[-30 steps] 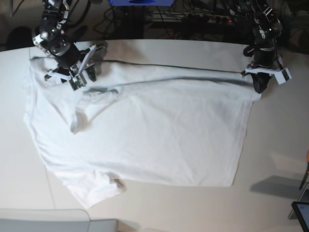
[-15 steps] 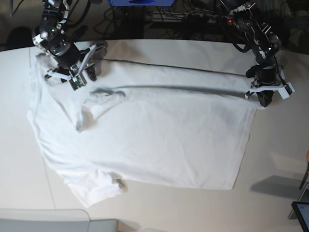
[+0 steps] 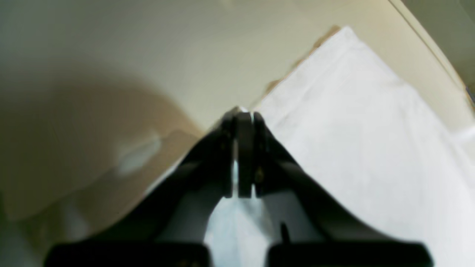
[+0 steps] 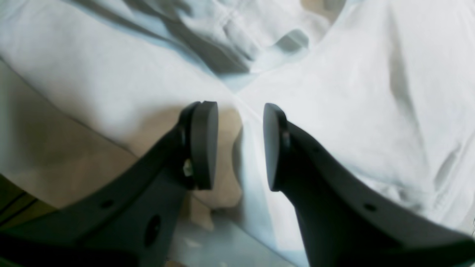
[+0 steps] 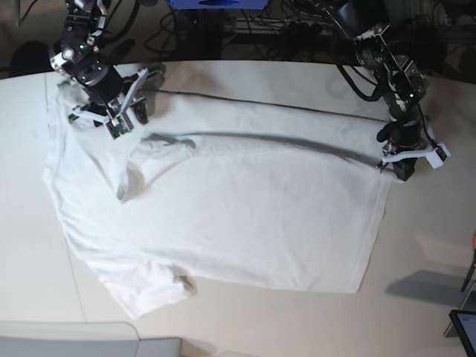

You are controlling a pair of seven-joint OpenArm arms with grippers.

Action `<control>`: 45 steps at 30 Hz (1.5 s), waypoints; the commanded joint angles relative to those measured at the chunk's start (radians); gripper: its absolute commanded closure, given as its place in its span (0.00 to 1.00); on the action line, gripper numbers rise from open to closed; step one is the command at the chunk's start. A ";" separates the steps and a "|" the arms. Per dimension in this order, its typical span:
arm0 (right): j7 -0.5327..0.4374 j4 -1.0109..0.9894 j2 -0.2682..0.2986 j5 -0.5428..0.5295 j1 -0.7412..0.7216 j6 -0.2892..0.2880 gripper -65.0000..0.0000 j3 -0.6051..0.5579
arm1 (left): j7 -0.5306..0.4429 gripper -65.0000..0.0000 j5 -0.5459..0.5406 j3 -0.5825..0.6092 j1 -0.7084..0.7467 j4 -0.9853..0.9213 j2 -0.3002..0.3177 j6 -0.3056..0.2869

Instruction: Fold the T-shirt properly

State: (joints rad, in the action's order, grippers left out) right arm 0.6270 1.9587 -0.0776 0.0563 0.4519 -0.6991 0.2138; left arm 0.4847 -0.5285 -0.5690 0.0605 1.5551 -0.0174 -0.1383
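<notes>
t-shirt (image 5: 238, 216): plain white cloth, soft and finely creased, lying mostly flat on the tabletop (image 5: 416, 297); one short sleeve bunched in folds at the near corner, the other folded over itself just beside the right claw; a long raised fold with a dark shadow runs from one claw to the other.
tabletop: pale, smooth, matte, with a rounded far edge.
left claw (image 5: 404, 168): black fingers with white parts, clenched tight on the hem corner of the t-shirt; in the left wrist view the two pads press flat together with a thin strip of white cloth between them, and the cloth spreads away beyond and to one side of the tips.
left arm pose: reaching in from the far edge, wrist bent down, claw pointing at the tabletop.
right claw (image 4: 240, 144): dark rounded pads standing apart, released, with a ridge of white cloth lying in the gap between them; gripping nothing.
right arm pose: slanted down over the collar and shoulder end of the t-shirt.
writing: none readable; the cloth bears no print.
</notes>
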 commanded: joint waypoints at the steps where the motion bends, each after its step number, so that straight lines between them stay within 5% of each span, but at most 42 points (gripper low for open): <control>1: -0.012 0.014 0.005 -0.013 -0.002 0.001 0.70 -0.003 | -0.025 1.00 -0.008 -0.003 -0.018 0.008 0.009 -0.007; 12: -0.011 0.018 0.006 -0.013 -0.002 0.001 0.70 -0.004 | -0.033 1.00 -0.008 -0.003 -0.067 -0.063 -0.002 0.082; 19: 0.014 0.020 0.006 -0.013 -0.003 0.001 0.70 -0.043 | -0.031 1.00 -0.008 -0.003 -0.067 -0.066 0.000 0.085; 25: 0.034 0.023 0.005 -0.008 -0.008 0.001 0.70 -0.135 | -0.030 0.70 -0.008 -0.003 -0.069 -0.063 0.000 0.082; 28: 0.034 0.023 0.000 -0.008 -0.015 0.001 0.69 -0.136 | -0.030 0.63 -0.008 -0.003 -0.069 -0.063 0.003 0.082; 45: 0.225 0.009 -0.009 -0.026 -0.190 0.001 0.69 -0.138 | -0.028 0.62 -0.008 -0.003 -0.055 -0.063 0.007 0.082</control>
State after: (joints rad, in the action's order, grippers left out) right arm 0.8772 1.9545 -0.0818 0.0483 0.2722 -0.6968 0.0784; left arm 0.4786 -0.5285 -0.5705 0.0162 1.4715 -0.0216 -0.0517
